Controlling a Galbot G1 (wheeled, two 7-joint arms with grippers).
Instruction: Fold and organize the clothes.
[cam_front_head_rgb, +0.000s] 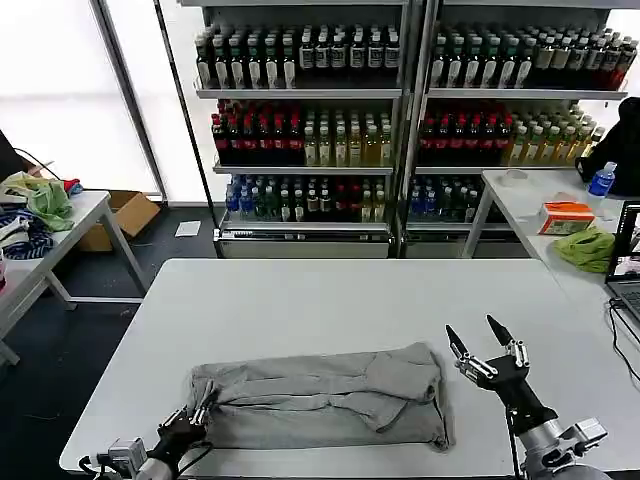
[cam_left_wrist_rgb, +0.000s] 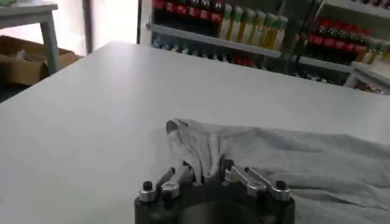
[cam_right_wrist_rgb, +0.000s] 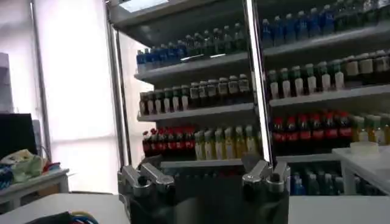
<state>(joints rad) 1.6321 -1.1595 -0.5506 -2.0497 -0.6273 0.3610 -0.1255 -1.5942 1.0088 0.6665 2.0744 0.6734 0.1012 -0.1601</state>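
The left gripper (cam_front_head_rgb: 193, 417) pinches a bunched corner of the grey shirt (cam_front_head_rgb: 330, 405), which lies folded lengthwise at the near edge of the white table (cam_front_head_rgb: 330, 300). The cloth appears light, limp and wrinkle-prone; corners and hems are the best holds. The right gripper (cam_front_head_rgb: 481, 338) hovers beside the shirt's other end, fingers spread, empty.

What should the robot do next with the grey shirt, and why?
Probably lift the shirt's corner and carry it across to make a fold. The left gripper is shut on the near left corner of the grey shirt, which lies bunched on the white table. The right gripper hovers open beside the shirt's right edge, holding nothing.
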